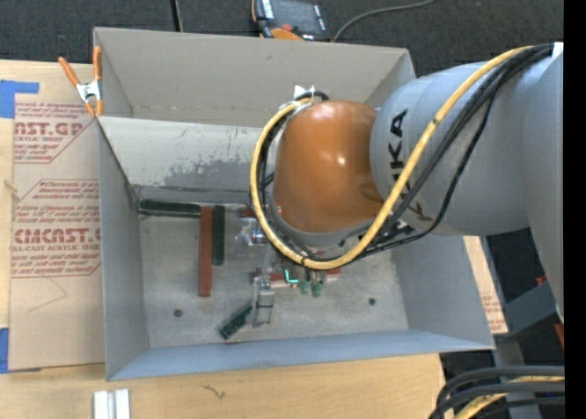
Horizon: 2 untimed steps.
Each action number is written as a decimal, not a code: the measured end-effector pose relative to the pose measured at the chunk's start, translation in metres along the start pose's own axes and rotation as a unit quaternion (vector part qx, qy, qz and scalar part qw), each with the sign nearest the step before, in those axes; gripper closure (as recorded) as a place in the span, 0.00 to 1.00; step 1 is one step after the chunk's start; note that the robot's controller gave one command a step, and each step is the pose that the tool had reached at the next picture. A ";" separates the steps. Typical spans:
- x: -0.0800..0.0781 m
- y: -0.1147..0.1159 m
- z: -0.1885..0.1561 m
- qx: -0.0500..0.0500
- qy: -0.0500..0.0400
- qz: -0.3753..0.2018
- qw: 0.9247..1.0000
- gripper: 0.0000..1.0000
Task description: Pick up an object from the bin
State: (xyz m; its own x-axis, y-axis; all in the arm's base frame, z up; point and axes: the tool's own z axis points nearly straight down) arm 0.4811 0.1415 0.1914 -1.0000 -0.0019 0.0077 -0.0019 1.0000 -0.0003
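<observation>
- Hovering low in the bin (119,252), the end effector (264,300) is just beside a small dark piece (234,322) near the front wall.
- Its open-or-closed state cannot be told.

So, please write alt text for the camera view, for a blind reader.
A KUKA arm with an orange wrist cover holds its gripper low in a grey metal bin, next to a small dark green piece. Farther left lie a red stick, a dark green stick beside it, and a dark bar behind them.
</observation>
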 end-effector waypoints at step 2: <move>0.001 -0.045 0.121 0.000 -0.004 -0.115 0.993 1.00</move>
State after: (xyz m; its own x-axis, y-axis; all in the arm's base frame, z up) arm 0.4790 0.0970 0.0701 -0.9730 -0.2310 -0.0011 -0.2310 0.9730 0.0014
